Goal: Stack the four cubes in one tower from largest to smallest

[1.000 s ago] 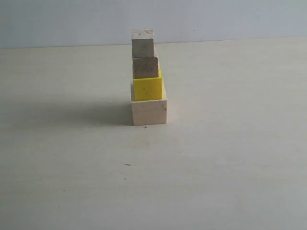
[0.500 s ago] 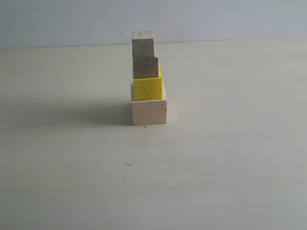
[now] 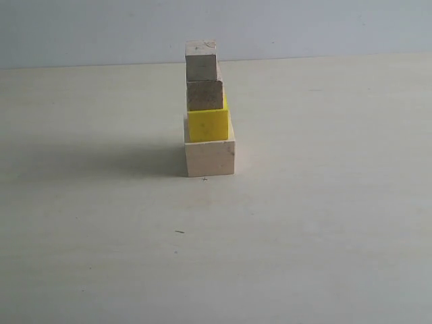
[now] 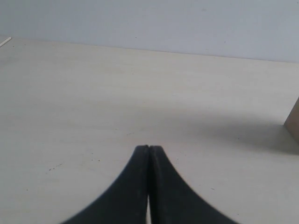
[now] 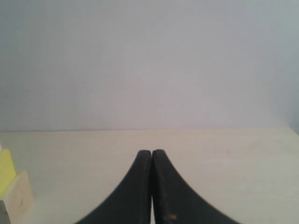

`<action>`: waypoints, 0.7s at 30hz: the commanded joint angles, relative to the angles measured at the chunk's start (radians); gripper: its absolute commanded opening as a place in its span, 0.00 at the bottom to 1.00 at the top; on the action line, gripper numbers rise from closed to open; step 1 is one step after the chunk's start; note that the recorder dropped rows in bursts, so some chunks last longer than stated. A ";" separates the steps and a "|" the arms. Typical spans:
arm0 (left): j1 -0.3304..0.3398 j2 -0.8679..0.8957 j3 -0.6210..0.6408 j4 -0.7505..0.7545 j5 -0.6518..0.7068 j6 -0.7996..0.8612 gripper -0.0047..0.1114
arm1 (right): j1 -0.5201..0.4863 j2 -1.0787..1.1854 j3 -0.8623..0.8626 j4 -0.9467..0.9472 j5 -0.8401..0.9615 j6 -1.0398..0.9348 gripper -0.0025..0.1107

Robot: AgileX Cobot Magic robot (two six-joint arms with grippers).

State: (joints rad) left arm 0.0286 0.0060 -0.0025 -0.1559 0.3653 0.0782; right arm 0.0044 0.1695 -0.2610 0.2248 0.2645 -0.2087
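The tower (image 3: 208, 111) stands on the table (image 3: 304, 223), a little above the centre of the exterior frame. It has the large cube (image 3: 210, 157) lowest, then the yellow cube (image 3: 208, 124), the brown cube (image 3: 204, 95) and the small cube (image 3: 201, 61). The left gripper (image 4: 148, 148) and the right gripper (image 5: 152, 152) are closed and hold nothing.
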 commanded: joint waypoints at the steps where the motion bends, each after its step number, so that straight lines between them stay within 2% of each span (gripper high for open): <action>1: -0.007 -0.006 0.003 0.005 -0.005 -0.008 0.04 | -0.004 -0.005 0.063 -0.143 0.018 0.088 0.02; 10: -0.007 -0.006 0.003 0.005 -0.005 -0.008 0.04 | -0.004 -0.010 0.258 -0.143 -0.075 0.078 0.02; 21: -0.007 -0.006 0.003 0.005 -0.005 -0.008 0.04 | -0.004 -0.076 0.261 -0.106 -0.005 0.077 0.02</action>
State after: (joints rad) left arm 0.0286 0.0060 -0.0025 -0.1559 0.3653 0.0782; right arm 0.0044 0.0999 -0.0042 0.1155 0.2562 -0.1279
